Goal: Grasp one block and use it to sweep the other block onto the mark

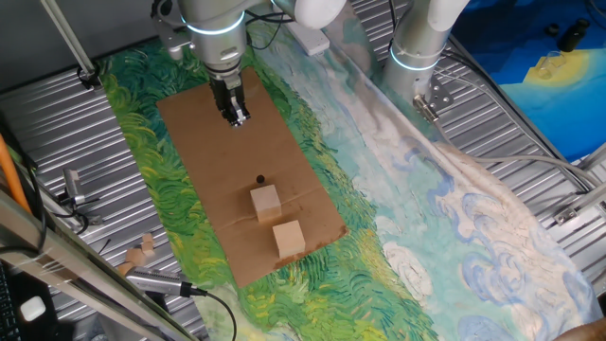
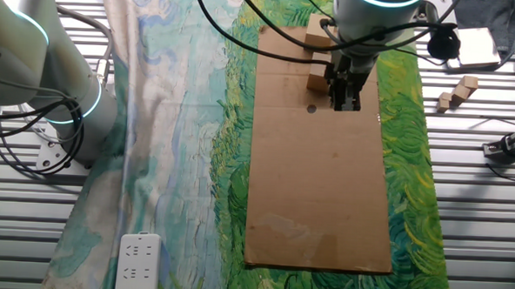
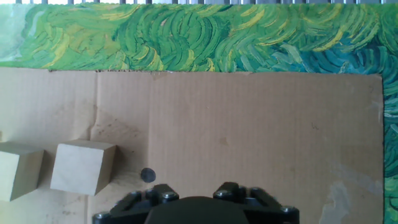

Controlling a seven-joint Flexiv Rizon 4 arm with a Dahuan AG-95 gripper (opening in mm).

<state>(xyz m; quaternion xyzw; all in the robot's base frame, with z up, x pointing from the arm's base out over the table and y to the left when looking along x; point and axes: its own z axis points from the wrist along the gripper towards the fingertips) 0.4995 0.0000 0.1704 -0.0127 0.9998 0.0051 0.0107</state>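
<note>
**Hand view: two blocks left of the dot, my fingers out of sight**

The hand view shows the nearer block just left of the mark, a small gap between them, and the farther block further left, cut by the frame edge. Only my gripper's dark housing fills the bottom edge, so the fingertips do not show here.

One fixed view gives what that misses: my gripper hangs over bare cardboard, well apart from the mark, the nearer block and the farther block, which line up in a row. My fingers look close together, holding nothing, though I cannot tell for sure.

Around the cardboard lies a green painted cloth. Small wooden pieces rest off the cloth on the ribbed table. The other fixed view alone shows a white power strip.
</note>
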